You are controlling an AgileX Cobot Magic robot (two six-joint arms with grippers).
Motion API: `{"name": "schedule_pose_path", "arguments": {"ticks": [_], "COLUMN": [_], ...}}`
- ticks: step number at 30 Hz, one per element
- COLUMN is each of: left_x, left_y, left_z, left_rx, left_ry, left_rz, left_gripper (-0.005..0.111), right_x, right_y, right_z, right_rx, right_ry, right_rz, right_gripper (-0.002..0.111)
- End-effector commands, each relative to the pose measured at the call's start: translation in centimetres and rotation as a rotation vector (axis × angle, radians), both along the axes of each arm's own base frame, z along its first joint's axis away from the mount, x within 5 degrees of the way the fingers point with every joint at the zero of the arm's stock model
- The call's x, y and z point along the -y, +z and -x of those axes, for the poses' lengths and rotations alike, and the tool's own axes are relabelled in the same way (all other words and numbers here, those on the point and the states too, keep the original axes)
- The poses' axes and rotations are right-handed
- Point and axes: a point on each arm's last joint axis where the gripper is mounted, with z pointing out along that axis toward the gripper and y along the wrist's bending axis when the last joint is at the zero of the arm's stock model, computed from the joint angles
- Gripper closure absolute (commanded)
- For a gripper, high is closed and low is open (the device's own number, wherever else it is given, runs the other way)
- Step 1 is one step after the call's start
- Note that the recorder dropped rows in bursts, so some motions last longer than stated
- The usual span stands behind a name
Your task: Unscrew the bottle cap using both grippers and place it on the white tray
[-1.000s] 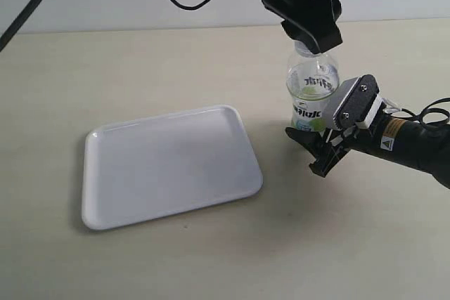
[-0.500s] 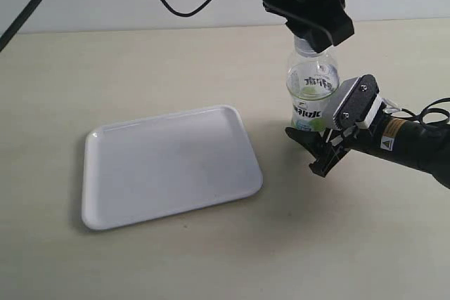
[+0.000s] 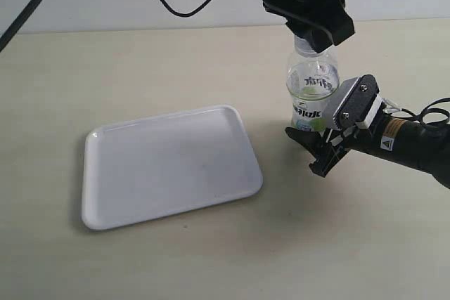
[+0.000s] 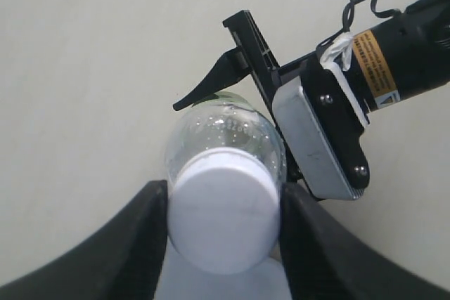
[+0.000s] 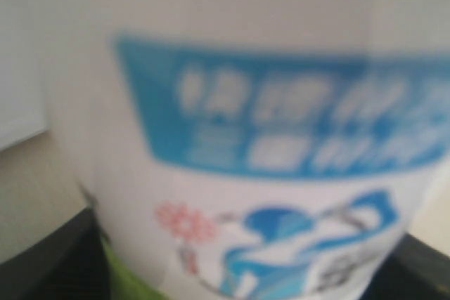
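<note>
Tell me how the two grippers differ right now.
The left gripper is bulky and all black; the right gripper is slimmer, with a grey plate. The left gripper comes down from above; the right gripper reaches in from the side. The left gripper clamps the cap; the right gripper clamps the bottle low, at its label. Both are shut on the same upright bottle.

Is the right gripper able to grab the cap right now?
Probably not. The left gripper sits over the cap from above, with a finger on each side, so there is no free way in. The right gripper is also low down, closed around the bottle.
</note>
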Motion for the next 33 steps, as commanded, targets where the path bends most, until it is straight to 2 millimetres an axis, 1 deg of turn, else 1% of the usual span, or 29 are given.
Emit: {"name": "schedule_pose_path", "arguments": {"ticks": [1, 3, 5, 6, 7, 9, 16, 17, 18, 20, 28, 33], "left_x": [0.09, 0.09, 0.09, 0.09, 0.09, 0.09, 0.09, 0.09, 0.06, 0.01, -0.05, -0.05], "left_y": [0.21, 0.21, 0.21, 0.21, 0.21, 0.21, 0.21, 0.21, 0.2, 0.19, 0.18, 0.18], "left_z": [0.35, 0.35, 0.35, 0.35, 0.35, 0.35, 0.35, 0.35, 0.31, 0.25, 0.17, 0.17], "left_rx": [-0.024, -0.023, -0.023, -0.023, -0.023, -0.023, -0.021, -0.021, -0.016, -0.01, -0.001, 0.027], "left_ry": [0.002, -0.001, -0.001, -0.001, -0.001, -0.001, -0.005, -0.005, -0.004, -0.002, 0.0, -0.054], "left_rz": [0.013, 0.013, 0.013, 0.013, 0.013, 0.013, 0.012, 0.012, 0.008, 0.002, -0.005, -0.019], "left_gripper": [0.107, 0.106, 0.101, 0.097, 0.089, 0.079, 0.054, 0.052, 0.047, 0.043, 0.043, 0.043], "right_x": [0.28, 0.33, 0.35, 0.35, 0.35, 0.35, 0.37, 0.37, 0.37, 0.37, 0.38, 0.38], "right_y": [-0.15, -0.15, -0.15, -0.15, -0.15, -0.15, -0.18, -0.18, -0.18, -0.18, -0.19, -0.19], "right_z": [-0.08, -0.11, -0.12, -0.12, -0.12, -0.12, -0.12, -0.12, -0.12, -0.12, -0.12, -0.12], "right_rx": [-0.026, -0.026, -0.026, -0.026, -0.026, -0.026, -0.029, -0.029, -0.029, -0.029, -0.031, -0.031], "right_ry": [-0.026, -0.034, -0.036, -0.036, -0.036, -0.036, -0.039, -0.039, -0.039, -0.039, -0.039, -0.039], "right_rz": [0.023, 0.022, 0.021, 0.021, 0.021, 0.021, 0.023, 0.023, 0.023, 0.023, 0.024, 0.024], "right_gripper": [0.108, 0.108, 0.108, 0.108, 0.108, 0.108, 0.108, 0.108, 0.108, 0.108, 0.108, 0.108]}}
